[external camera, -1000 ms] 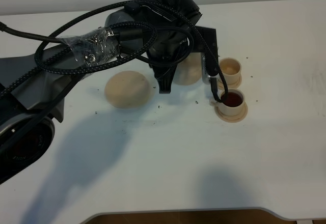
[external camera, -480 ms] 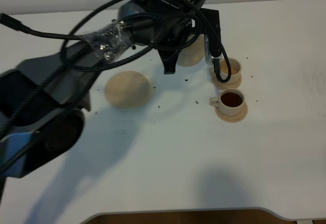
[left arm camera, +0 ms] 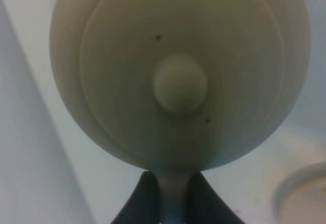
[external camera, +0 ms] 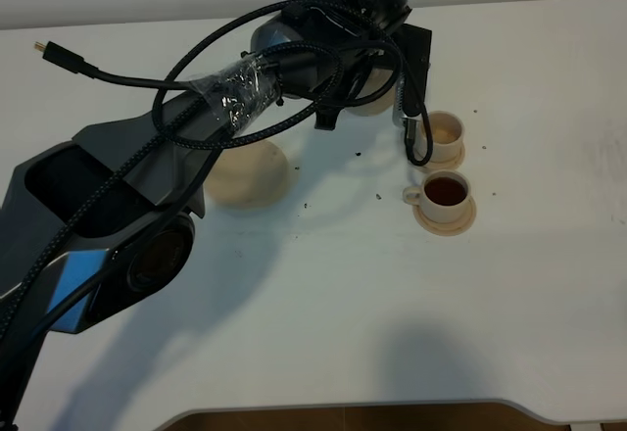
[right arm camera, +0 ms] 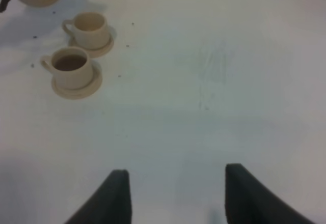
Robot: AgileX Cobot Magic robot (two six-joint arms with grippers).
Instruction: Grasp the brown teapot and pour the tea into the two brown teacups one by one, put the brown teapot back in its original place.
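Brown teapot (left arm camera: 117,56), half-hidden overhead, fills left wrist view, clamped in left jaws, right jaws apart.

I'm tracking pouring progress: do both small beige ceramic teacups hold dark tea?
No: only the nearer small beige ceramic teacup holds dark tea; the farther beige teacup shows a pale interior.

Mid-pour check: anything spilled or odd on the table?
Small dark specks dot the white table around the filled teacup and the far teacup; drips or leaves, cannot tell. No puddle; both cups sit upright.
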